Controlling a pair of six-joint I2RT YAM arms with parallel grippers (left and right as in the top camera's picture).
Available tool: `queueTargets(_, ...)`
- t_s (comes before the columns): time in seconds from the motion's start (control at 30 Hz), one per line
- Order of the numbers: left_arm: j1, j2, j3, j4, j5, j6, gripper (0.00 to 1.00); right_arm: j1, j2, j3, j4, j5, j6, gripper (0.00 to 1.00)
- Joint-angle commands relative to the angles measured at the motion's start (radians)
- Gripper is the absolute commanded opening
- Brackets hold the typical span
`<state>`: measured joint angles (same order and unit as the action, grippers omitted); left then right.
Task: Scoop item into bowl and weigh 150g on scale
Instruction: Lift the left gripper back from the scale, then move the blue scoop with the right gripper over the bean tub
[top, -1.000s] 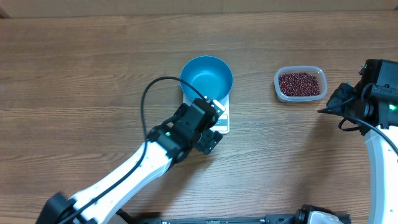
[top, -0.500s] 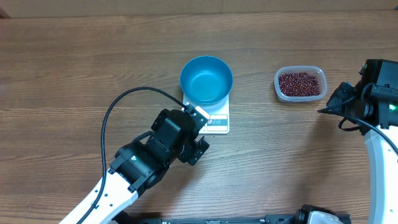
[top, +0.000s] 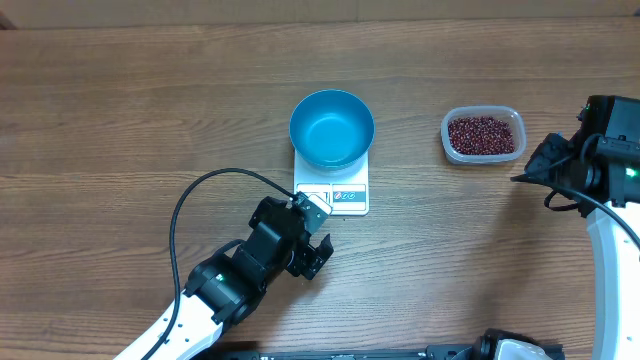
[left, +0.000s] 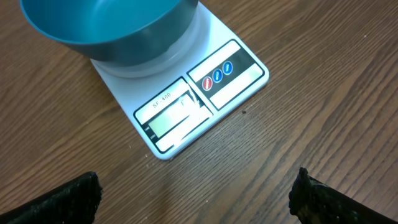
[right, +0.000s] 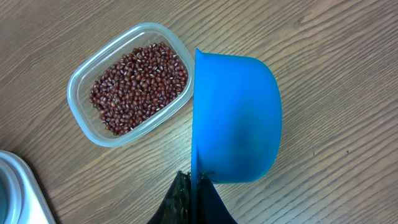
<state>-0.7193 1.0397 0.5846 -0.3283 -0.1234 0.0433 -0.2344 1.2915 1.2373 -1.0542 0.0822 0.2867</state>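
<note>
The teal-blue bowl sits empty on the white scale, whose display and buttons face my left gripper. That left gripper hangs open just in front of the scale, its fingertips wide apart over bare wood. Dark red-brown beans fill a clear tub to the right of the scale. My right gripper is shut on the thin handle of a small blue scoop, which hangs tilted on edge over the table right of the tub. No beans show in the scoop.
Wood-grain table stretches to the left and behind the bowl. A black cable loops from the left arm over the table. The right arm's body stands at the right edge.
My left arm has pulled back from the scale toward the front left, uncovering the display edge. The right arm and scoop have not moved.
</note>
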Motion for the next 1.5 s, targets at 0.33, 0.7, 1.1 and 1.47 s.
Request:
queueTargets(0.33, 0.015, -0.019, -0.041, 0.087, -0.070, -0.020, 1.00, -0.003, -0.006, 0.027, 0.005, 0.005, -0.007, 0.04)
queueTargets(0.7, 0.014, -0.019, -0.042, 0.169, -0.075, 0.003, 1.00, -0.003, -0.006, 0.027, 0.004, 0.005, -0.007, 0.04)
queueTargets(1.1, 0.014, -0.019, -0.042, 0.142, -0.067, 0.002, 0.99, -0.003, -0.006, 0.027, 0.009, 0.005, -0.007, 0.04)
queueTargets(1.47, 0.014, -0.019, -0.042, 0.142, -0.067, 0.002, 1.00, -0.002, -0.006, 0.027, 0.052, -0.019, -0.016, 0.04)
